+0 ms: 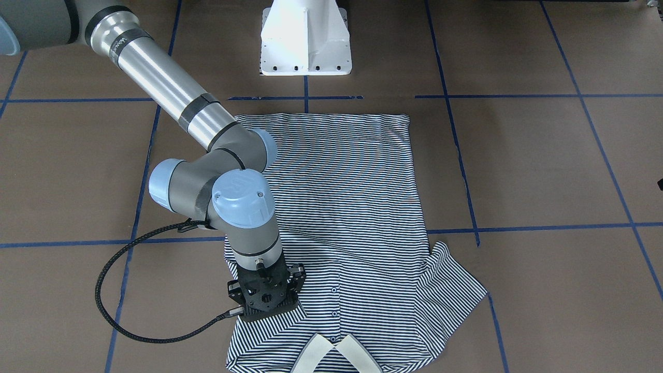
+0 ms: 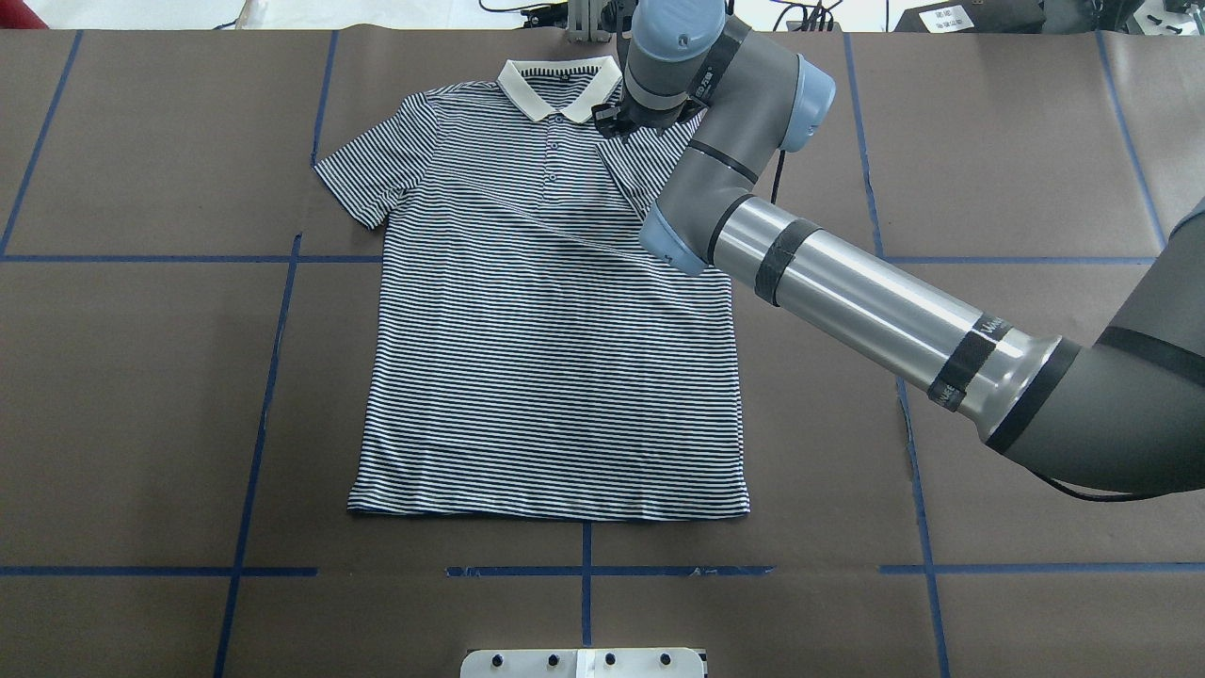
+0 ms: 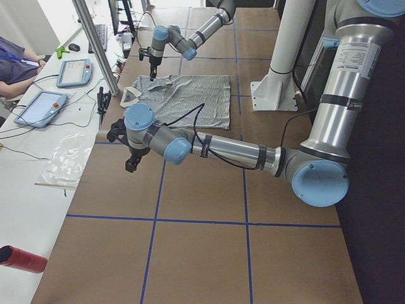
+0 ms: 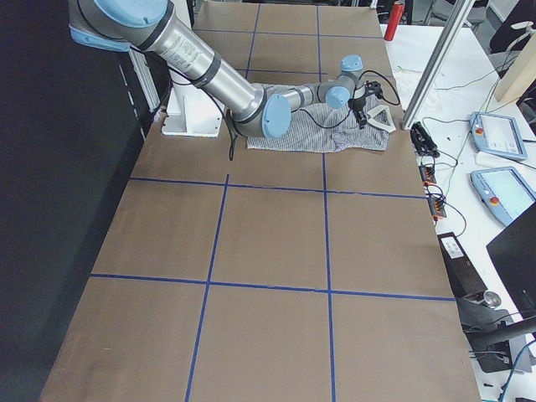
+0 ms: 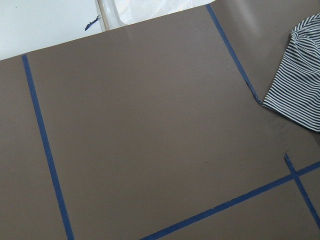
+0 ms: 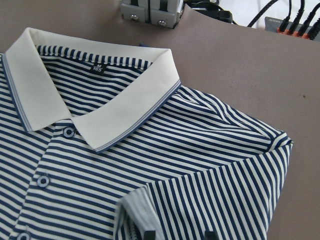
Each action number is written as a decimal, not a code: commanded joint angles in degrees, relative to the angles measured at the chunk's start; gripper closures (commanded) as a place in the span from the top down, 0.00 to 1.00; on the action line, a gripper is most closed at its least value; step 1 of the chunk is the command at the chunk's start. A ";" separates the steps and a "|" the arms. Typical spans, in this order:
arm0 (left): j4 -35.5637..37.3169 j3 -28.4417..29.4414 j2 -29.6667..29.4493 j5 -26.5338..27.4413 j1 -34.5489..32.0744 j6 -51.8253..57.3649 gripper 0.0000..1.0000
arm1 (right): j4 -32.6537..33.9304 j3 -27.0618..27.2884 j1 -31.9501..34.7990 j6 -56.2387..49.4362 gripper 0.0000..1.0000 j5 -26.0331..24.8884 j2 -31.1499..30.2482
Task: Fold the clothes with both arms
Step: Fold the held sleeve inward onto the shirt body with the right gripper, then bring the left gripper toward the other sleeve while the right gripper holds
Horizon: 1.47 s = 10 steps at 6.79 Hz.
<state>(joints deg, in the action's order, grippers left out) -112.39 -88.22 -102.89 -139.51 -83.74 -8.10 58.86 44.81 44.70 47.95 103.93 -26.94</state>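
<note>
Two arms, one shirt. Polo shirt (image 2: 555,358) lies flat, face up, on the brown table (image 2: 141,377), collar (image 2: 555,85) on the side away from the robot, hem toward the white pedestal (image 1: 305,36). Sleeve on robot's left (image 2: 367,174) is spread out flat; sleeve on robot's right (image 6: 225,200) is folded in over the chest. Right arm (image 2: 847,292) reaches across the shirt, right gripper (image 1: 267,305) pointing down at the shoulder just beside the collar. Wrist view: fingertips (image 6: 148,234) apart over the folded sleeve, no cloth visibly pinched; contact with the fabric unclear. Left arm (image 3: 215,149) is off the shirt, left gripper (image 3: 131,161) above bare table near the spread sleeve. It shows only in the side view, its jaws wide open
</note>
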 commanded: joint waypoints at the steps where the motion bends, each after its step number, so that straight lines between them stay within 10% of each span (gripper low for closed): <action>1: 0.24 -0.28 -4.30 1.25 1.38 -5.65 1.00 | 0.89 4.03 0.73 3.01 1.00 5.36 -0.65; 3: 0.24 -0.46 -10.99 6.96 10.49 -25.54 1.00 | 23.96 23.02 1.35 4.79 1.00 10.15 -6.43; 5: 0.24 -0.28 -14.26 18.49 20.49 -42.12 1.00 | 33.58 38.27 3.97 4.09 1.00 14.95 -14.23; 10: -17.33 21.93 -21.03 39.72 33.35 -56.24 0.96 | 32.98 43.26 4.95 4.00 1.00 17.54 -18.68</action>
<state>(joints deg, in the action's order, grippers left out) -127.90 -69.65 -122.70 -103.98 -53.48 -63.60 92.04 88.06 49.73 51.94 121.60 -45.55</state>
